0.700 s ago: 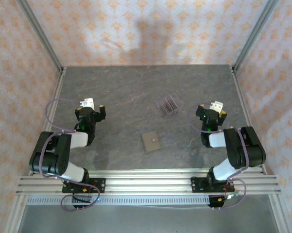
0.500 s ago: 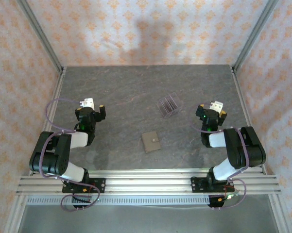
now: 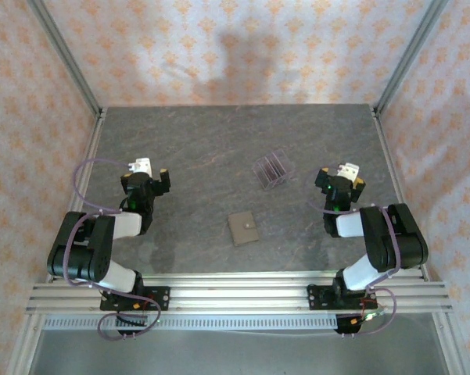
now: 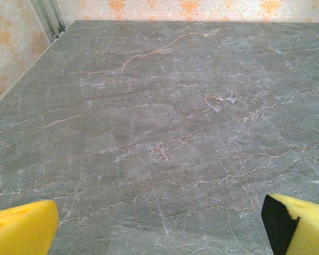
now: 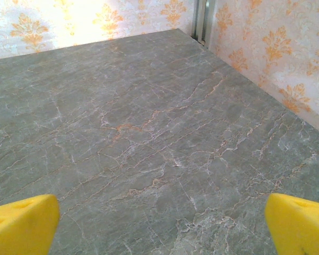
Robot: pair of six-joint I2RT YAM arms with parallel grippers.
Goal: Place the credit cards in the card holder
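Observation:
The olive-brown card holder (image 3: pixel 242 228) lies shut and flat on the grey table, in the middle near the front, its pale snap stud facing up. Behind it and slightly right, dark purplish credit cards (image 3: pixel 270 169) stand on edge in a clear slotted rack (image 3: pixel 275 178). My left gripper (image 3: pixel 151 173) rests at the left, well away from both. In the left wrist view it (image 4: pixel 159 228) is open, its yellow fingertips (image 4: pixel 21 231) wide apart over bare table. My right gripper (image 3: pixel 342 176) sits at the right of the rack and is open (image 5: pixel 162 226) with nothing between its fingers.
The grey marbled table (image 3: pixel 219 141) is fenced by patterned walls and aluminium posts (image 3: pixel 66 58) at the back corners. A metal rail (image 3: pixel 235 293) runs along the near edge beneath both arm bases.

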